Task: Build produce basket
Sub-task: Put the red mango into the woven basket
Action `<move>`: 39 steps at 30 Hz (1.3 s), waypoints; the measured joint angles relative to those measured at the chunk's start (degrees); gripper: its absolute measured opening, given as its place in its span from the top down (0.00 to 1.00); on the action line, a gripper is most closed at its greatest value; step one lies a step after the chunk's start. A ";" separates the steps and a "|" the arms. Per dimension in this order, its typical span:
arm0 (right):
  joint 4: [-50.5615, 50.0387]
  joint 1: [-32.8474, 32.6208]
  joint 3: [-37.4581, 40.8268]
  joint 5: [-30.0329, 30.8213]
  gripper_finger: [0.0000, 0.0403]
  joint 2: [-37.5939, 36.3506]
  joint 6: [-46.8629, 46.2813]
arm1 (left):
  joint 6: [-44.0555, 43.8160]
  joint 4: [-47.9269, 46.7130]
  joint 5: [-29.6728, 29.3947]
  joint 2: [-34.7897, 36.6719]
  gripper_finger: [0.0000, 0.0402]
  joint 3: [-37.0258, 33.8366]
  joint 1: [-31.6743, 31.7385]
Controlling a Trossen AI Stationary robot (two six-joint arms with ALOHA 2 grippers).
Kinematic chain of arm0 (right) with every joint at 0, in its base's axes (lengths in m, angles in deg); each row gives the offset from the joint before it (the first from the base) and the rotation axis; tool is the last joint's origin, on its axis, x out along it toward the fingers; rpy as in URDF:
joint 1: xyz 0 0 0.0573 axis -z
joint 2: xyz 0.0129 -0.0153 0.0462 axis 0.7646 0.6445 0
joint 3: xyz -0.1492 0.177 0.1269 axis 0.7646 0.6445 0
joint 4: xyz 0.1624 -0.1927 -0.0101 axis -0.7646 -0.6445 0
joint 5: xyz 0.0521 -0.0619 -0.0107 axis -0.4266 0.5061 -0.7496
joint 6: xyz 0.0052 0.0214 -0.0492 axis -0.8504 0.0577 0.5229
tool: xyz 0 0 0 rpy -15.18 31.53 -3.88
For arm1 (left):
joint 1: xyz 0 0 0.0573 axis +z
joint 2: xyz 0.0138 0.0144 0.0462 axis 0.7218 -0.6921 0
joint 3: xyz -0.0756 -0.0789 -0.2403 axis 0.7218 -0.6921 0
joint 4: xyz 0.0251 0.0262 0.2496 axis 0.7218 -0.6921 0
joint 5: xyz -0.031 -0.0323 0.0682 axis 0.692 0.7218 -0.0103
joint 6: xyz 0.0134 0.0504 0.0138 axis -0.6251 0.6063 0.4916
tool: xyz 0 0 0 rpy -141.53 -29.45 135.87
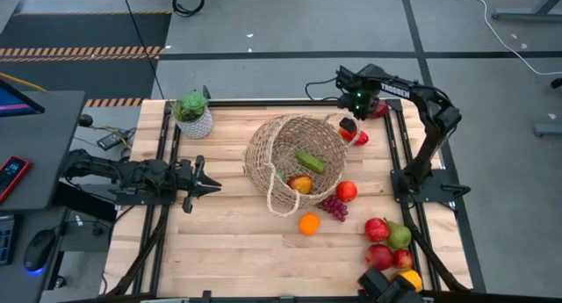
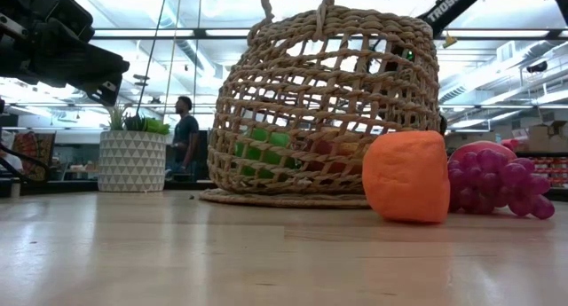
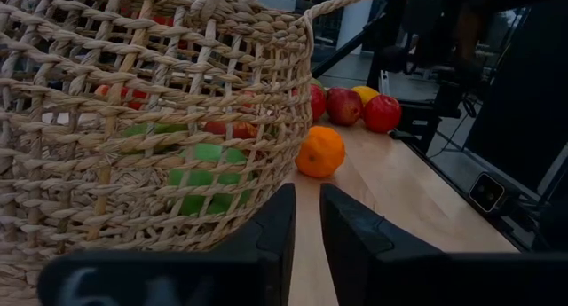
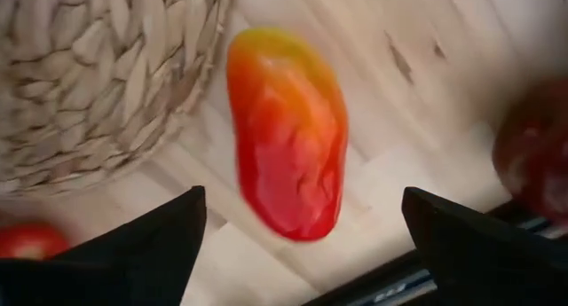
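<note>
Tan woven basket (image 1: 294, 149), orange fruit (image 1: 308, 224), purple grapes (image 1: 335, 207), and a red-yellow, perhaps pepper-like, piece (image 4: 288, 133).

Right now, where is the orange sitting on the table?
In the high view, the orange lies on the wooden table, just outside the upright wicker basket, on the near side, beside the purple grapes.

Between my right jaws lies a glossy, smooth red-yellow pepper (image 4: 288, 133); beside it, the rough woven wicker basket (image 4: 98, 75) on the pale matt wooden surface (image 4: 417, 93).
</note>
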 joint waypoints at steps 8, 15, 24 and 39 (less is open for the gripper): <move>6.05 -0.35 5.31 2.34 0.01 -0.02 2.78 | 0.00 0.02 0.00 0.00 0.86 0.00 0.02; 12.16 -1.48 9.36 3.39 0.01 -0.02 2.82 | 0.00 0.01 0.00 0.00 0.85 0.00 0.00; 17.47 -2.43 12.11 3.96 0.02 -0.02 2.63 | 0.00 0.02 0.00 0.00 0.85 0.00 0.02; 19.22 -2.45 12.11 4.11 0.22 -0.02 2.72 | 0.00 0.00 0.00 0.00 0.85 0.00 0.02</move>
